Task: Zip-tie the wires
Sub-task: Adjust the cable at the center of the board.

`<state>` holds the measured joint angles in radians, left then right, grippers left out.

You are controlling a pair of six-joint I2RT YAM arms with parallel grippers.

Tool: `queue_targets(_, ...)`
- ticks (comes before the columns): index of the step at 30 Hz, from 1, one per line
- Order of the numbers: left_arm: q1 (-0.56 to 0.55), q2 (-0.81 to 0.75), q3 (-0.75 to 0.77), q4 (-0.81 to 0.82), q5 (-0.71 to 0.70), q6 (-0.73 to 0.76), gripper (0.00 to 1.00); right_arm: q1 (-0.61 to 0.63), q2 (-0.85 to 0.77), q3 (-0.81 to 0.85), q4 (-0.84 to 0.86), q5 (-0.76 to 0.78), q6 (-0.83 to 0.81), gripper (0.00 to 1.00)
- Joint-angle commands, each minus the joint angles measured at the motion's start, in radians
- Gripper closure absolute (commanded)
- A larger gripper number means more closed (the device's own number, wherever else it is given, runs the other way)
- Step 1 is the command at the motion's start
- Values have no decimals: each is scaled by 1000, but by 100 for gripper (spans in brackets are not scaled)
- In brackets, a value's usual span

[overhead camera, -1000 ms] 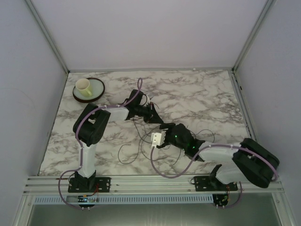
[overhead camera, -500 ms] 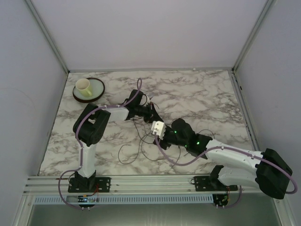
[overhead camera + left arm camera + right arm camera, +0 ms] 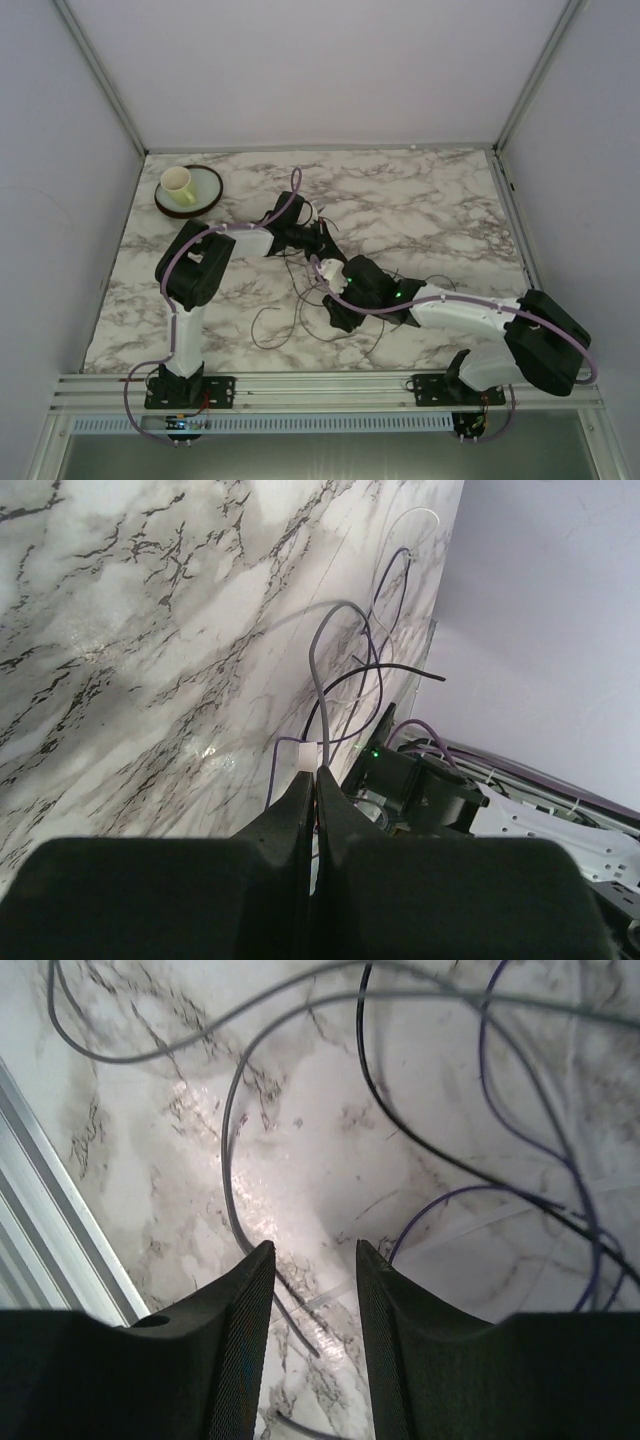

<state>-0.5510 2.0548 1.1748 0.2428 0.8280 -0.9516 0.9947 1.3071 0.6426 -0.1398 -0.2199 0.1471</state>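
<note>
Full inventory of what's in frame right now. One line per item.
table: one, white-grey marble top, fills the cell floor
wires: several, exact count unclear; grey, black and purple; loose loops at mid-table between the arms
white piece: one, small, on the wires at the left fingertips; too small to identify
cup: one, pale yellow, upright on the plate
plate: one, greenish, far left corner
rail: one, aluminium, near edge
walls: pale lilac, three sides
left arm: black and white, reaching to centre
right arm: same, reaching left
left gripper: shut on wires
right gripper: part shut, low over wires
</note>
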Motion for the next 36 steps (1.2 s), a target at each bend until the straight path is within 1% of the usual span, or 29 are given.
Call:
queue_targets(1,-6,-4,-6,22,1,-2,100,-21,37,46,-63,-62,76,63)
queue_targets(7,-6,0,-8,14,10,3,100,-93,52,36,-105,52,138,62)
queue_targets(11,-6,-2,-12,-3,10,18,100,-155,65,55,-134,148,135,62)
queue_targets(18,-6,4,-6,-5,23,22,100,-260,123,145,-153,305,58,62)
queue_targets(24,-6,13,-1,-4,33,24,100,-315,184,236,-164,440,-31,61)
queue_targets(27,-6,14,0,-4,35,24,100,-325,193,255,-158,400,-77,61)
queue_targets(31,-7,15,2,-4,33,21,100,-309,202,239,-159,270,-109,61)
queue_targets(34,-7,12,2,4,31,13,100,-295,189,215,-171,204,-101,60)
queue_targets(36,-7,11,2,6,27,9,100,-292,163,200,-185,182,-84,58)
